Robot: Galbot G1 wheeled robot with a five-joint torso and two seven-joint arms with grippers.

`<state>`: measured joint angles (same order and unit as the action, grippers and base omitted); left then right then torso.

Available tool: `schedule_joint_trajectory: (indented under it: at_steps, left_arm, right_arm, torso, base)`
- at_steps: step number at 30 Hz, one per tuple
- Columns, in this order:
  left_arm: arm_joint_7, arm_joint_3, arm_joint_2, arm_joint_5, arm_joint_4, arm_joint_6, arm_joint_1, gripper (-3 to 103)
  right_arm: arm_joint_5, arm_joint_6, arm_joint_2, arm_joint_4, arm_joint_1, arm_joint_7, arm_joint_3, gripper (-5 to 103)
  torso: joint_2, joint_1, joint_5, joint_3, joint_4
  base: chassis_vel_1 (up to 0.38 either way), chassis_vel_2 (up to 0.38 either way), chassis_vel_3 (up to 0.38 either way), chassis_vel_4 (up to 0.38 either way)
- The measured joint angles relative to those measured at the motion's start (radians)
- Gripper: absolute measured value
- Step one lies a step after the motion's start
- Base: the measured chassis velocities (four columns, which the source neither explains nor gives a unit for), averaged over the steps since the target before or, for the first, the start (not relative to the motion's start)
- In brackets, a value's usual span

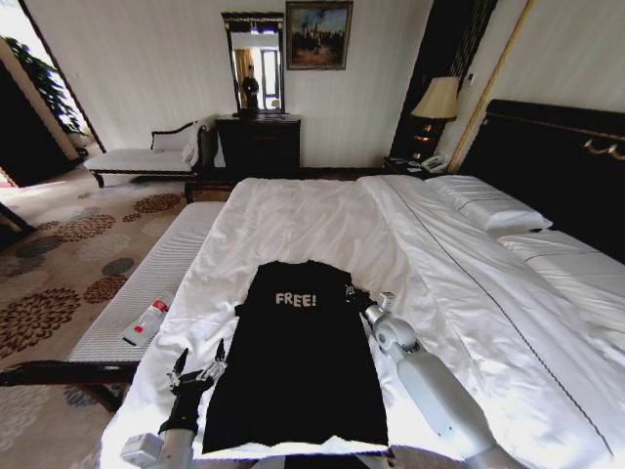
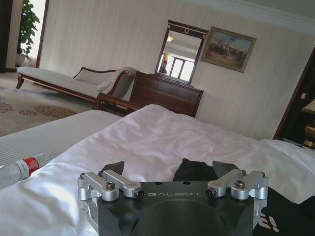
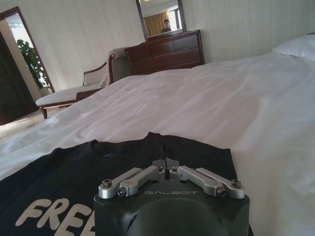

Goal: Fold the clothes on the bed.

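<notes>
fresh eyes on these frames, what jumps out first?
A black T-shirt with white FREE! lettering lies flat on the white bed, near its foot. The left gripper sits open beside the shirt's left edge, while the right gripper is shut at the shirt's right shoulder.

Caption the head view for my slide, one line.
Black FREE! T-shirt laid flat on the white bed, left gripper open beside it, right gripper shut at its shoulder.
</notes>
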<state>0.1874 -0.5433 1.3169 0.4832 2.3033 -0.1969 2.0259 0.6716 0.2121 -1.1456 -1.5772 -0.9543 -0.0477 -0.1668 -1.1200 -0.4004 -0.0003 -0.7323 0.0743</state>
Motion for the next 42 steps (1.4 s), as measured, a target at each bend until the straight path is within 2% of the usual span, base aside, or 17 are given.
schedule_joint_trajectory:
  at_steps: [13, 33, 35, 36, 38, 39, 41, 42]
  left_arm:
    - [-0.001, -0.017, -0.003, 0.009, 0.007, -0.002, 0.005, 100]
    - [0.0, -0.022, -0.005, 0.005, 0.024, -0.001, 0.016, 100]
    - [0.0, -0.02, -0.006, 0.005, 0.023, -0.001, 0.013, 100]
    - [0.001, -0.017, -0.006, 0.005, 0.021, -0.001, 0.012, 100]
    - [0.004, -0.011, -0.006, 0.001, 0.017, -0.001, 0.007, 100]
    - [0.004, -0.011, -0.006, 0.001, 0.017, -0.001, 0.007, 100]
    - [0.008, -0.005, -0.007, -0.002, 0.013, 0.002, 0.001, 100]
    - [0.01, -0.002, -0.008, -0.004, 0.011, 0.003, -0.003, 100]
  right_arm:
    - [-0.072, -0.026, -0.052, 0.087, 0.006, 0.004, 0.059, 0]
    - [-0.069, -0.036, -0.113, 0.177, 0.074, -0.039, 0.107, -2]
    - [-0.07, -0.04, -0.108, 0.176, 0.07, -0.039, 0.104, 8]
    - [-0.07, -0.04, -0.104, 0.17, 0.066, -0.039, 0.102, 8]
    - [-0.062, -0.04, -0.094, 0.147, 0.054, -0.04, 0.096, 19]
    - [-0.062, -0.04, -0.094, 0.147, 0.054, -0.04, 0.096, 19]
    - [-0.05, -0.038, -0.084, 0.113, 0.04, -0.041, 0.09, 30]
    - [-0.049, -0.038, -0.078, 0.096, 0.031, -0.041, 0.086, 30]
  torso:
    - [0.0, 0.0, 0.0001, 0.0, 0.0001]
    - [0.0, 0.0, 0.0001, 0.0, 0.0]
    - [0.0, 0.0, 0.0001, 0.0, -0.0001]
    - [0.0, 0.0, 0.0001, 0.0, 0.0]
    - [0.0, 0.0, 0.0002, 0.0, 0.0002]
    - [0.0, 0.0, 0.0002, 0.0, 0.0002]
    - [0.0, 0.0, 0.0002, 0.0, 0.0001]
    - [0.0, 0.0, 0.0002, 0.0, 0.0]
  base:
    - [0.0, 0.0, 0.0, 0.0]
    - [0.0, 0.0, 0.0, 0.0]
    - [0.0, 0.0, 0.0, 0.0]
    - [0.0, 0.0, 0.0, 0.0]
    - [0.0, 0.0, 0.0, 0.0]
    - [0.0, 0.0, 0.0, 0.0]
    - [0.0, 0.0, 0.0, 0.0]
    - [0.0, 0.0, 0.0, 0.0]
